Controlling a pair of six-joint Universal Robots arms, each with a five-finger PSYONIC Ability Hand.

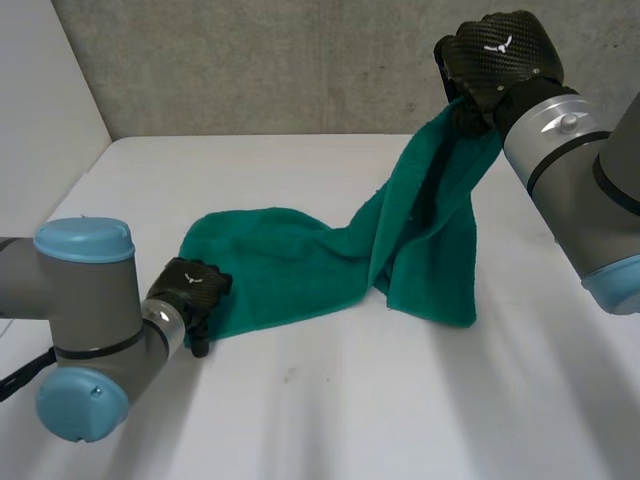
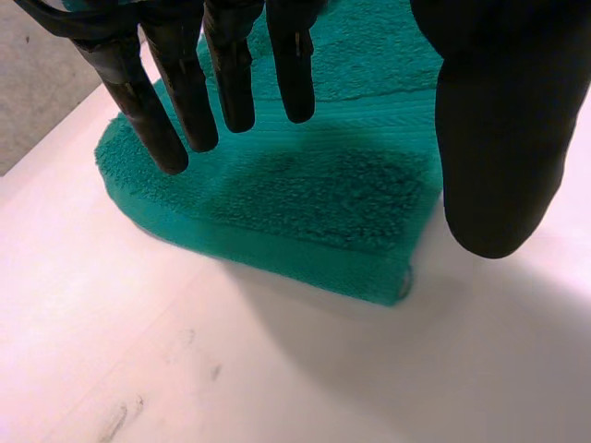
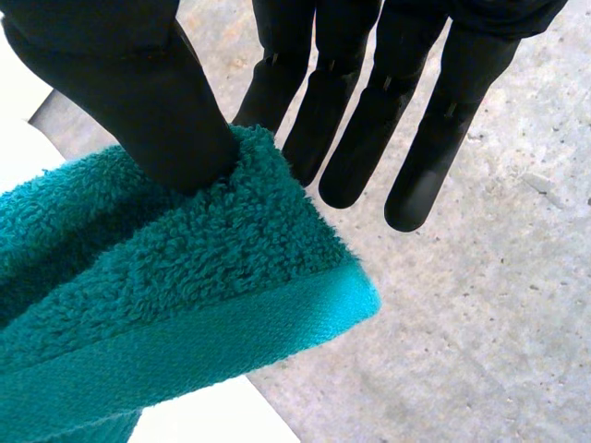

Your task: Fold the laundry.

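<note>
above the far side of the worktop [image 1: 350, 400], your right hand [image 1: 500, 55] pinched a corner of the green towel [image 1: 300, 265], thumb against straight fingers [image 3: 369, 129]. the rest trailed down to your left hand [image 1: 190, 290], fingers [image 2: 185, 92] apart over the near corner. judged best: carry it across low, edges matched.

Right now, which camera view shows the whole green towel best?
Head view: the towel runs whole from the left hand, on its end on the table, up to the raised right hand holding a corner. The left wrist view gives that end beneath straight fingers; the right wrist view, the corner pinched under the thumb.
</note>
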